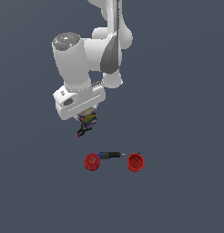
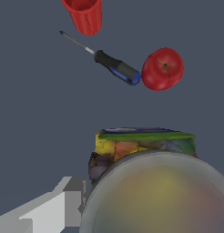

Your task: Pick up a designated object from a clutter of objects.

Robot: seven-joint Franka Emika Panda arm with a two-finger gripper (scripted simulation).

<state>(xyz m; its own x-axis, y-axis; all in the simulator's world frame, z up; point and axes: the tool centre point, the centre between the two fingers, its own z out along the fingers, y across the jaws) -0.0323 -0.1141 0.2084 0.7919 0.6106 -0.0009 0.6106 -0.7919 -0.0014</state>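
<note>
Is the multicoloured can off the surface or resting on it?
Cannot tell. The can is held between the gripper's fingers, apart from the other items; no contact or shadow shows its height.

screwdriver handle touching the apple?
Apart. The wrist view shows a thin strip of grey floor between the blue end of the screwdriver and the apple. The exterior view is too coarse to confirm.

The exterior view looks from far and well above at part of the arm, with the gripper near the middle. The wrist view sits just behind the gripper and looks past the can, very near, to the floor beyond. Both views share the apple, the screwdriver and the red cup.
</note>
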